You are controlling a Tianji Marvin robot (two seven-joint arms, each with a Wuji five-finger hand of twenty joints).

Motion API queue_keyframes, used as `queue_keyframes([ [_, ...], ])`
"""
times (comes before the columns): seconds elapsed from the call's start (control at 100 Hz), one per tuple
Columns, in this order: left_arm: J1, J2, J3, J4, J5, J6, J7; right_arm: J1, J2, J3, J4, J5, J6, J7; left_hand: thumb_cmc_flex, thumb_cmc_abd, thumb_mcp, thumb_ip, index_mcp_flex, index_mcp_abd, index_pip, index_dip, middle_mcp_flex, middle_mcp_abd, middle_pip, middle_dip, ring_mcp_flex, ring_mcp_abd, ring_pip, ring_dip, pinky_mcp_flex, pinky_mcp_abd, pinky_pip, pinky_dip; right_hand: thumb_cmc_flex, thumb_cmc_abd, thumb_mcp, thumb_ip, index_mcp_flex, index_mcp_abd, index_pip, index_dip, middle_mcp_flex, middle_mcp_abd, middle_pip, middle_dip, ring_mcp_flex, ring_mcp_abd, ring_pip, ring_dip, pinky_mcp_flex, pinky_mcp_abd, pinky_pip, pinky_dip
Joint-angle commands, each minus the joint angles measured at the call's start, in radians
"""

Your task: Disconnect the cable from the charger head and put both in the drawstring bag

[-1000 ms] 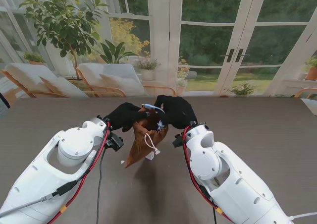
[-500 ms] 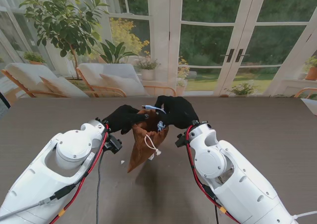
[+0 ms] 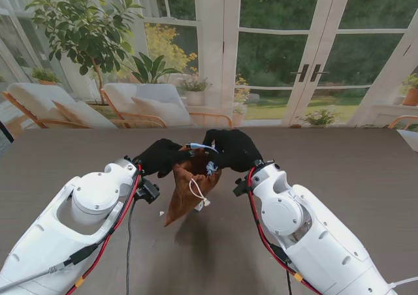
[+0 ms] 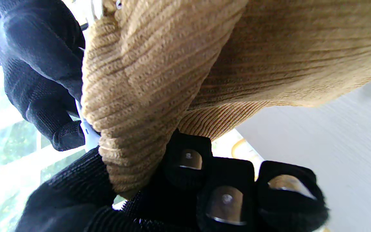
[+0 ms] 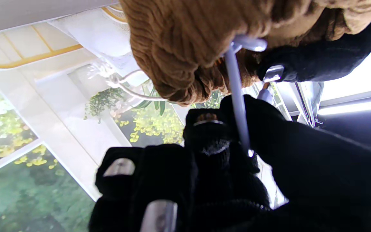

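**Drawstring bag: feeding the cable into the mouth**

Drawstring bag (image 3: 189, 187) held up off the table (image 3: 339, 164), mouth uppermost, tail hanging toward the near edge, about midway between the left and right edges. Left hand (image 3: 160, 156) clamped on the mouth's left rim, corduroy bunched between thumb and fingers (image 4: 188, 161) in the left wrist view. Right hand (image 3: 233, 148) closed on the pale cable (image 5: 237, 109), pinched between thumb and fingers, its end already at the mouth but still in the open above it, pointing at the left hand. White drawstring (image 3: 194, 189) dangling down the bag's front. Charger head not made out anywhere; possibly already inside, cannot tell.

To do this well, judged from here:
- Keep the left grip firm and pull the rim outward, away from the right hand, to hold the mouth wide.
- Push the cable down in short strokes, regripping farther along each time.
- Steer clear of the drawstring loop.
- Watch for cable coils springing back out over the rim.
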Motion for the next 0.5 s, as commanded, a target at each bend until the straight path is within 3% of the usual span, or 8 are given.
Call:
queue_keyframes([
  [0.0,0.006,0.000,-0.004,-0.011,-0.001,0.006,-0.018,0.000,0.002,0.002,-0.002,-0.003,-0.012,0.022,0.052,0.036,0.008,0.026,0.021,0.159,0.002,0.008,0.047,-0.024,0.025,0.029,0.021,-0.141,0.059,-0.010,0.027,0.012,0.222,0.013,0.055,0.041,0.060,0.028,0.102,-0.217,0.165,0.100,0.077,0.125,0.004,0.020,0.004,-0.055,0.030,-0.006,0.522,0.021,0.033,-0.034],
  [0.16,0.010,-0.001,-0.006,-0.012,-0.008,0.006,-0.016,-0.005,0.006,0.006,-0.007,-0.005,-0.019,0.035,0.054,0.037,0.007,0.026,0.020,0.161,0.001,0.007,0.048,-0.021,0.020,0.034,0.021,-0.137,0.057,-0.009,0.025,0.015,0.219,0.016,0.054,0.054,0.035,0.025,0.070,-0.220,0.152,0.093,0.065,0.131,-0.019,0.025,0.002,0.003,0.018,-0.019,0.517,0.065,0.010,-0.033],
  [0.33,0.000,-0.001,0.003,-0.003,-0.020,-0.001,-0.022,-0.016,0.003,-0.002,-0.021,-0.014,-0.008,0.017,0.055,0.037,0.004,0.025,0.020,0.159,0.001,0.007,0.048,-0.021,0.018,0.038,0.021,-0.137,0.057,-0.008,0.025,0.016,0.218,0.019,0.052,0.085,-0.013,0.035,-0.033,-0.183,0.140,-0.007,0.034,0.140,-0.094,-0.014,0.000,0.048,-0.039,-0.051,0.501,0.138,-0.071,-0.050],
  [0.49,-0.008,-0.002,0.010,0.001,-0.022,-0.008,-0.024,-0.019,0.003,-0.007,-0.030,-0.030,0.003,0.007,0.057,0.036,0.004,0.026,0.020,0.162,0.001,0.007,0.048,-0.021,0.017,0.040,0.021,-0.137,0.056,-0.007,0.025,0.016,0.217,0.020,0.000,0.044,0.023,0.029,-0.133,-0.127,0.156,-0.082,-0.013,0.120,-0.133,-0.053,0.001,0.032,-0.090,-0.078,0.491,0.157,-0.128,-0.060],
])
